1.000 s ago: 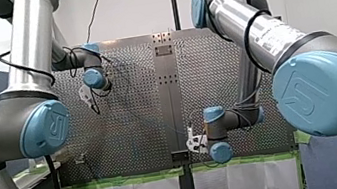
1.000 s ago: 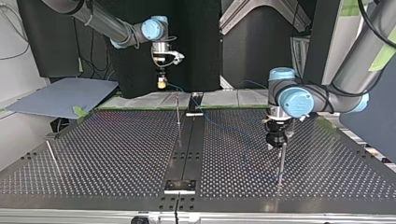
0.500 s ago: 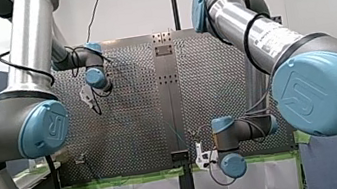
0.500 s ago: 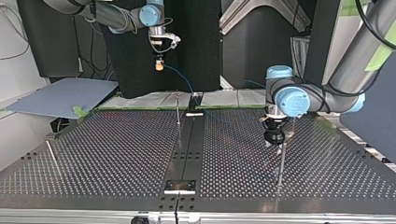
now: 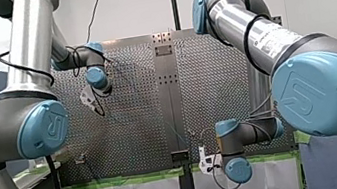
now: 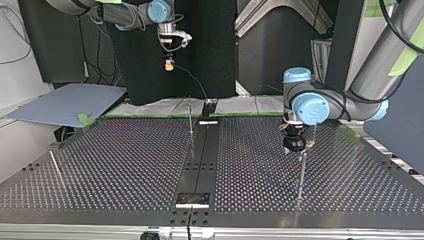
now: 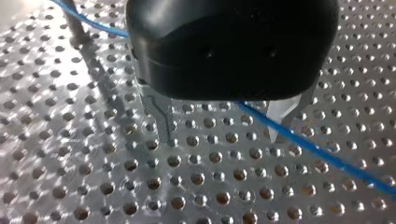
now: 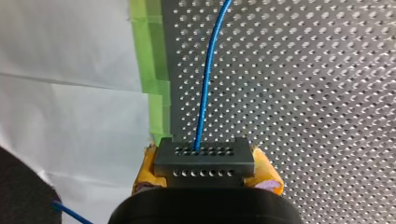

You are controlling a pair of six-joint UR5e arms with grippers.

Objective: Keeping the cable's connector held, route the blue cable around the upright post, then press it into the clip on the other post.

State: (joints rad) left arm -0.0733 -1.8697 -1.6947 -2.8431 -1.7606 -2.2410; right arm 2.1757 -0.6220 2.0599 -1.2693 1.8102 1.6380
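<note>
In the right wrist view my right gripper (image 8: pixel 205 179) is shut with yellow pads (image 8: pixel 268 170) on the black connector (image 8: pixel 204 158). The blue cable (image 8: pixel 208 79) leaves the connector and runs out over the perforated table. In the top view this gripper (image 6: pixel 170 64) hangs high above the table's far edge, and the cable (image 6: pixel 194 84) slopes down from it. A thin upright post (image 6: pixel 190 120) stands below it. My left gripper (image 6: pixel 295 146) hovers just above a second post (image 6: pixel 301 172). In the left wrist view its metal fingers (image 7: pixel 161 119) stand open, and the cable (image 7: pixel 317 154) passes between them, untouched.
A black centre strip (image 6: pixel 200 165) runs down the perforated table (image 6: pixel 115 170). A thin rod (image 6: pixel 56 167) stands at the top view's left. Green tape (image 8: pixel 152 70) and white sheets border the table edge. A grey board (image 6: pixel 65 102) lies beyond the far left corner.
My right gripper has risen with the connector and drawn back past the table's far edge in the top view. My left gripper has shifted slightly near its post.
</note>
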